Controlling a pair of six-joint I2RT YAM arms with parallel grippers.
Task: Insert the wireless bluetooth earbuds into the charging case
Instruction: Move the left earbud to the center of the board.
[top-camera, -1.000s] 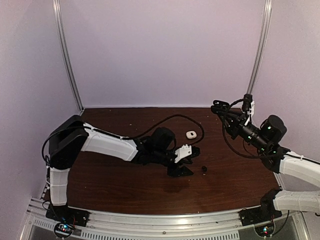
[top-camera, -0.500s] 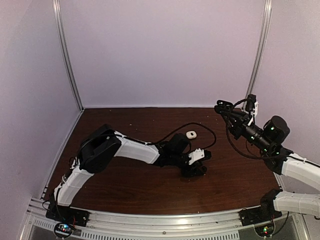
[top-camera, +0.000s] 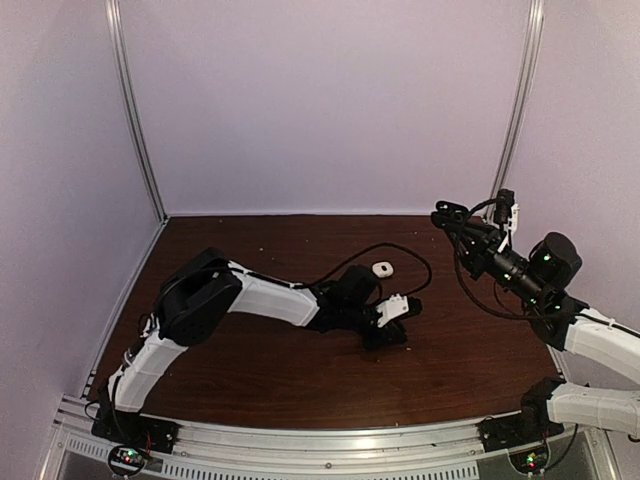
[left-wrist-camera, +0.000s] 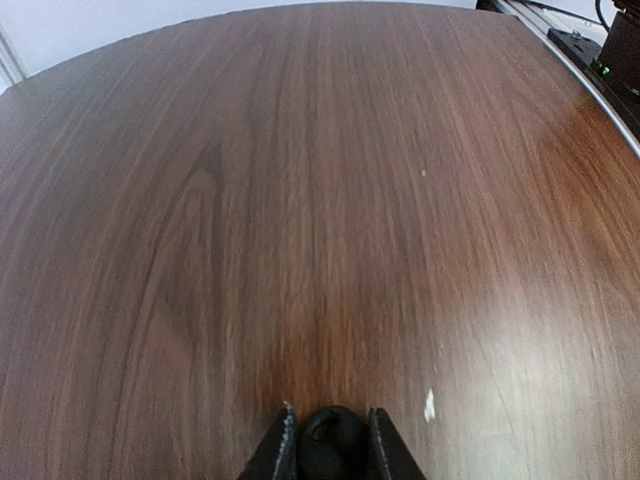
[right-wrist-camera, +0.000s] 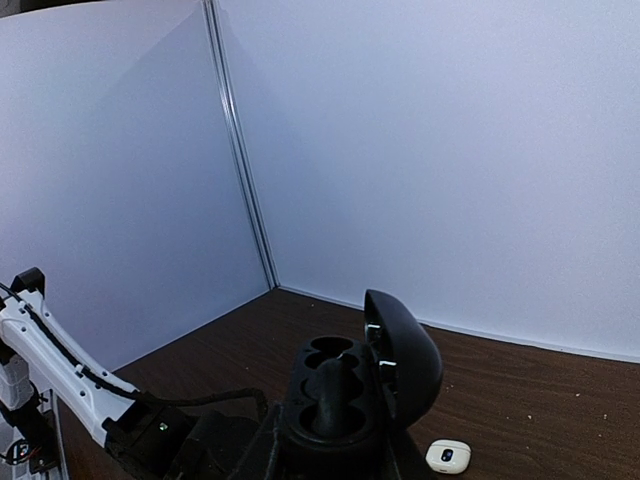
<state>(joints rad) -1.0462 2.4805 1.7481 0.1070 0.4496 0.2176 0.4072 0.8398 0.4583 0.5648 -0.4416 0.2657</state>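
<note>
My left gripper (top-camera: 390, 338) rests low on the dark wood table (top-camera: 250, 370), and its jaws are shut on a small black rounded earbud (left-wrist-camera: 333, 438) that sits between the fingertips (left-wrist-camera: 280, 452). My right gripper (top-camera: 447, 216) is raised at the right and shut on an open black charging case (right-wrist-camera: 335, 395). The case's lid (right-wrist-camera: 402, 355) is flipped up, and its sockets (right-wrist-camera: 330, 350) show dark hollows. No white earbuds are in view, and the other black one sits in the open case.
A small closed white case (top-camera: 381, 268) lies on the table behind the left gripper; it also shows in the right wrist view (right-wrist-camera: 447, 456). A black cable (top-camera: 400, 252) loops over the table near it. Walls enclose three sides.
Over the last second my left arm swung right and came down on the black earbud, which now sits between its jaws. The right arm with the case barely moved.
</note>
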